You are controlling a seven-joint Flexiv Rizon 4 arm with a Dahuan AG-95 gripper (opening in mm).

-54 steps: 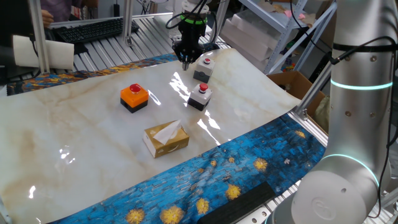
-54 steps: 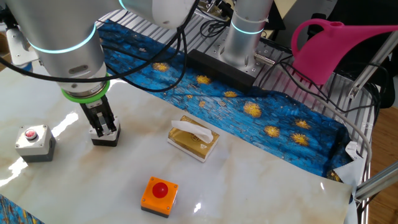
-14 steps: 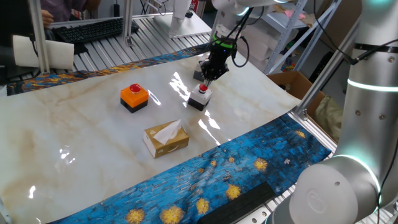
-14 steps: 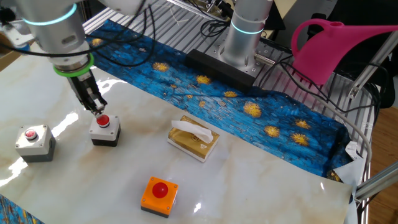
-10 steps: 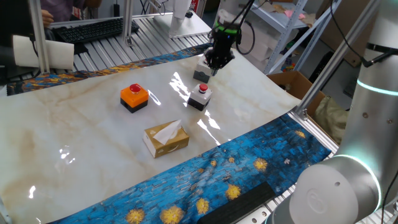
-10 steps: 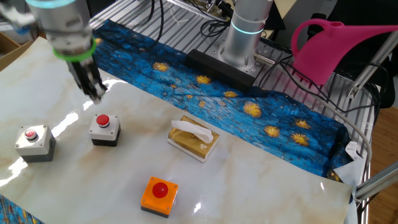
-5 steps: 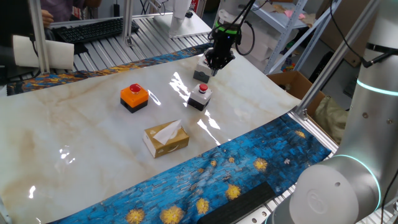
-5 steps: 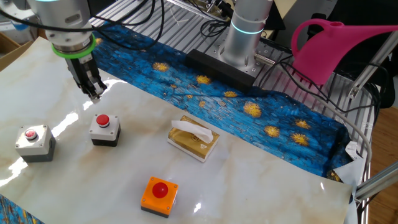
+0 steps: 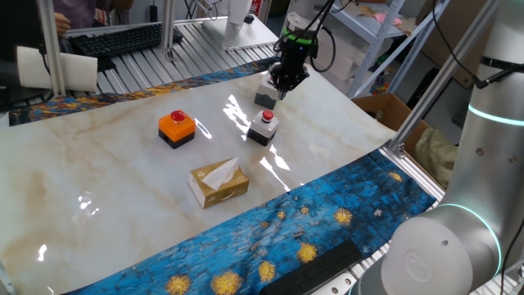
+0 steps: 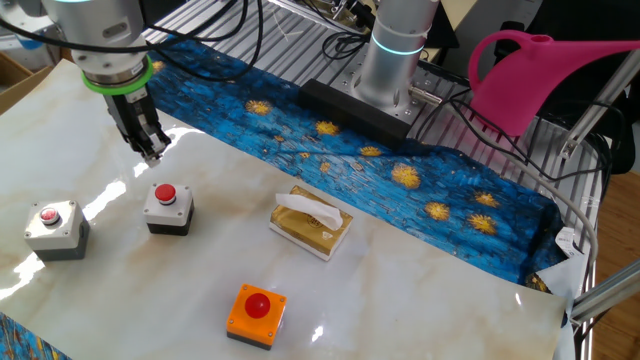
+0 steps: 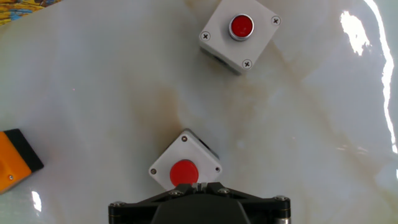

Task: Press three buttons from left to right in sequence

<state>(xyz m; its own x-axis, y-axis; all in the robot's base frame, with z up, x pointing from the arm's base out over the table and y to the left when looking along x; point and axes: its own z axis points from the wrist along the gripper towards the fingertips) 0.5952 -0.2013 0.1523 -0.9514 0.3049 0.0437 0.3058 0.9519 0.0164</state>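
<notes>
Three red-capped push-buttons stand on the marble table. The orange one [image 9: 176, 127] is at the left; it also shows in the other fixed view [image 10: 256, 310] and at the hand view's left edge [image 11: 12, 158]. The middle grey button [image 9: 264, 125] [image 10: 168, 205] [image 11: 185, 168] lies just below the fingers in the hand view. The far grey button [image 9: 264, 93] [image 10: 55, 225] [image 11: 240, 34] is partly behind the hand. My gripper [image 9: 282, 86] [image 10: 152, 150] [image 11: 199, 185] hovers above the table between the two grey buttons, touching neither, with its fingertips shut together.
A tan tissue box [image 9: 219, 182] [image 10: 312, 222] lies near the front. A blue patterned cloth [image 9: 327, 221] covers the table edge. The arm's base [image 10: 395, 60] and a pink watering can [image 10: 530, 75] stand beyond. A cardboard box [image 9: 385, 111] sits off the right side.
My gripper has lifted off the middle grey button's cap and moved up and away towards the far button. Over the last half second it has stayed still.
</notes>
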